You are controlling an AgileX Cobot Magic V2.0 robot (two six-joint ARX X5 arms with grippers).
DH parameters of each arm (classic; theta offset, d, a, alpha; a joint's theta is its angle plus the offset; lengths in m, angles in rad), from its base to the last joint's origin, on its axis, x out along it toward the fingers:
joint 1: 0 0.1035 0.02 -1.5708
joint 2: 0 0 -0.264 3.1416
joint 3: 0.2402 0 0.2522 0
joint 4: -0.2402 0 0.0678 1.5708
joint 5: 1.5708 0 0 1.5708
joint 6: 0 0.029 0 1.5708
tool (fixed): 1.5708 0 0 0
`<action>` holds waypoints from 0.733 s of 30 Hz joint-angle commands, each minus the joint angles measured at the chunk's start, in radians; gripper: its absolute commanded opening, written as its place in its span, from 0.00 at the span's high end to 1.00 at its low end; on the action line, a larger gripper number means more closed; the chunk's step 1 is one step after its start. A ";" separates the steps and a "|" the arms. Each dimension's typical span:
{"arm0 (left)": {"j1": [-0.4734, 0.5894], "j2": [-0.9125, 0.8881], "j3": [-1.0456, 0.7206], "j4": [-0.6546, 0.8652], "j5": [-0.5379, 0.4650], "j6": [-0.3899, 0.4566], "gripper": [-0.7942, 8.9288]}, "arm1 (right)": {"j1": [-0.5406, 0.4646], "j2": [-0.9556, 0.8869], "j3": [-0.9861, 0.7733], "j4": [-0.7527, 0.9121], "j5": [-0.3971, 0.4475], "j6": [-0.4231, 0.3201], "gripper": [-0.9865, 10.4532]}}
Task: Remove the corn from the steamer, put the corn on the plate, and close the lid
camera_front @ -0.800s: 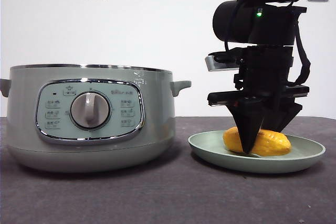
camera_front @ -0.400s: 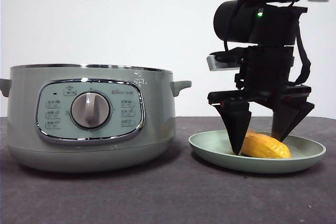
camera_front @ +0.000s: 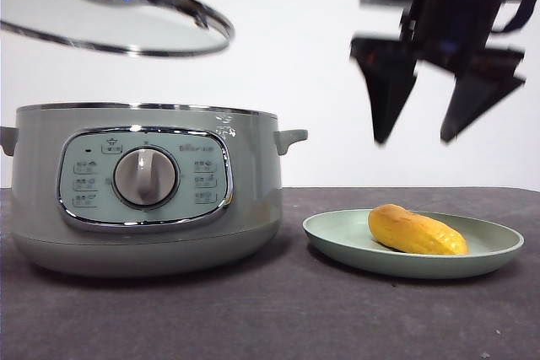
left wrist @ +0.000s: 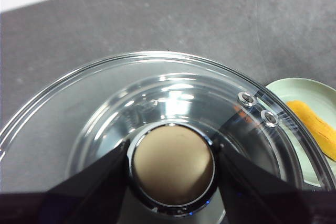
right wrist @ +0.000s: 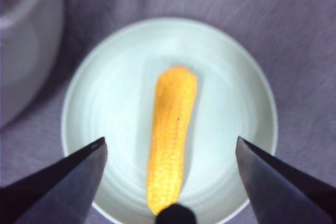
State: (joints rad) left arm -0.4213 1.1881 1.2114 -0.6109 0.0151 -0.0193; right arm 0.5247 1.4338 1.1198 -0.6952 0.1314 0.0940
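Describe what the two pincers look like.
Both are black. The right pincer has two flat, wedge-shaped jaws tapering to points below a blocky black body, with a dark cable looped beside it. The left pincer shows two broad black jaws; blue lights glow below it.

Corn (camera_front: 417, 231) flat on plate (camera_front: 337, 238) — lid (camera_front: 126, 31) above open steamer (camera_front: 143, 187)

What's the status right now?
Right hand open, high above the plate. Corn lying on the plate. Left hand holds the lid by its knob over the open steamer. Nothing blocking.
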 commanded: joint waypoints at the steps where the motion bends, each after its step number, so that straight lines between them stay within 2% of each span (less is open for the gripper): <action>1: -0.013 0.043 0.008 0.069 0.017 -0.009 0.93 | -0.010 -0.056 -0.008 -0.006 0.003 0.010 0.56; 7: -0.037 0.149 0.008 0.113 0.018 -0.025 0.93 | -0.063 -0.154 -0.008 -0.062 0.006 0.010 0.56; 12: -0.040 0.207 0.008 0.115 0.018 -0.026 0.93 | -0.115 -0.165 -0.008 -0.107 0.006 0.002 0.56; 19: -0.044 0.229 0.008 0.061 0.015 -0.025 0.93 | -0.120 -0.165 -0.008 -0.106 0.005 0.002 0.56; 21: -0.044 0.229 0.008 0.047 0.011 -0.025 0.91 | -0.120 -0.165 -0.008 -0.106 0.005 0.002 0.56; 22: -0.044 0.229 0.008 0.047 0.012 -0.025 0.86 | -0.120 -0.165 -0.008 -0.106 0.005 0.002 0.56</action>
State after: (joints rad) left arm -0.4610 1.4139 1.2125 -0.5598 0.0288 -0.0383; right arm 0.4046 1.2667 1.1198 -0.8059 0.1345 0.0937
